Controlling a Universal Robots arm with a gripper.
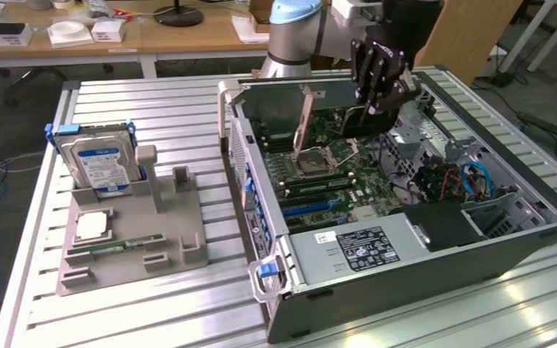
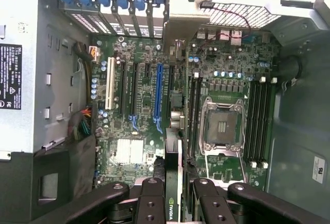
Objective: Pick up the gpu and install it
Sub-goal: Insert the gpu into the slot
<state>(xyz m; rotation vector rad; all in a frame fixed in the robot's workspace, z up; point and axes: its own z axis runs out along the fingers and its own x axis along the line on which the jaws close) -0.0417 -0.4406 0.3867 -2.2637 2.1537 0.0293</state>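
the gripper (image 1: 383, 101), clamped on the gpu (image 1: 364, 122) at one o'clock of the cpu socket (image 1: 318, 156) in the exterior view, could jam it beside the blue slot (image 2: 159, 92) if misaligned.

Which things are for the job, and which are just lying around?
For the job: gpu, held in the gripper; open computer; motherboard.
Lying about: hard drive, chip, memory stick, grey stand.
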